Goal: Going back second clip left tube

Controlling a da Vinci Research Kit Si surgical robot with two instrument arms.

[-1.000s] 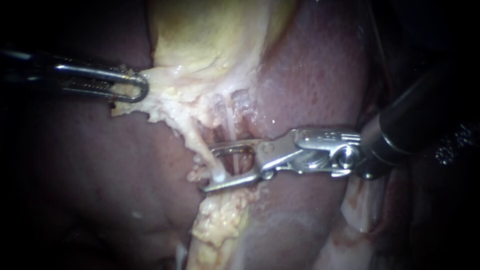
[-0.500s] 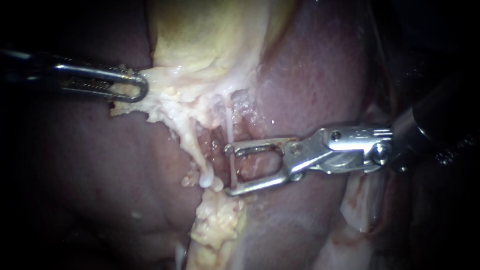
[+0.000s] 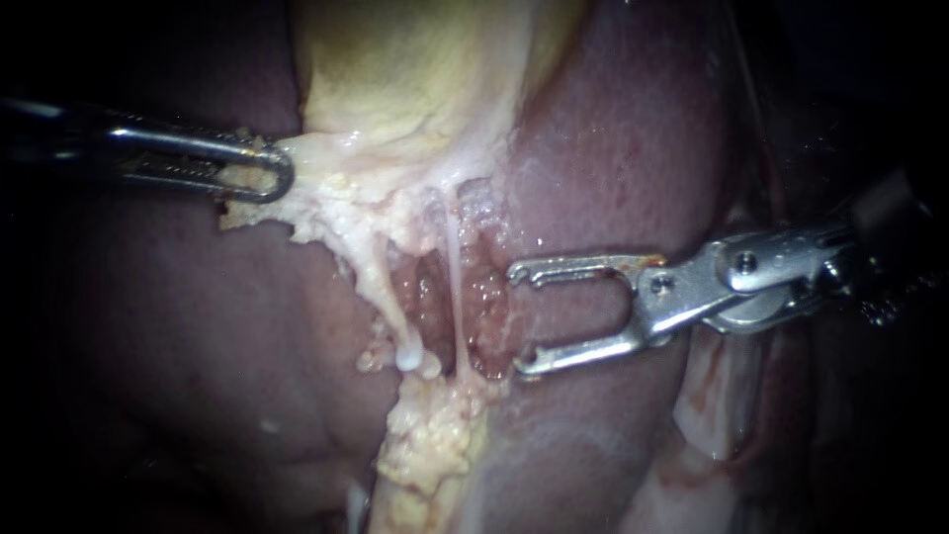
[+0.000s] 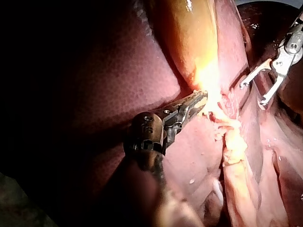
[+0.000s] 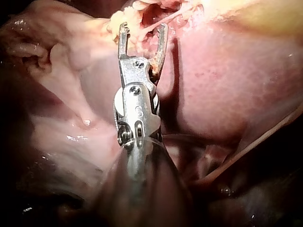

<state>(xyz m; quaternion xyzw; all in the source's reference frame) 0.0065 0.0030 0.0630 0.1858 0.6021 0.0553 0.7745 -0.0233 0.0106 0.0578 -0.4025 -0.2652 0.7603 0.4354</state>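
**A:** Where is your right instrument?

**B:** My right instrument (image 3: 516,319) comes in from the right across the liver (image 3: 633,148). Its jaws are spread wide with nothing between them. The tips are near the thin right tube (image 3: 453,257) on its right side and do not touch it

**A:** And the left tube?

**B:** The left tube (image 3: 381,287) slants rightward toward the near side, from the pale tissue (image 3: 326,168) under the gallbladder (image 3: 415,69). It ends at a small white lump (image 3: 407,356), and I cannot tell whether that is a clip. The left tube is apart from my right jaws, with the right tube between them

**A:** Your left instrument?

**B:** My left instrument (image 3: 267,173) reaches in from the left. Its jaws are clamped on the pale tissue at the gallbladder's lower edge, well left of both tubes
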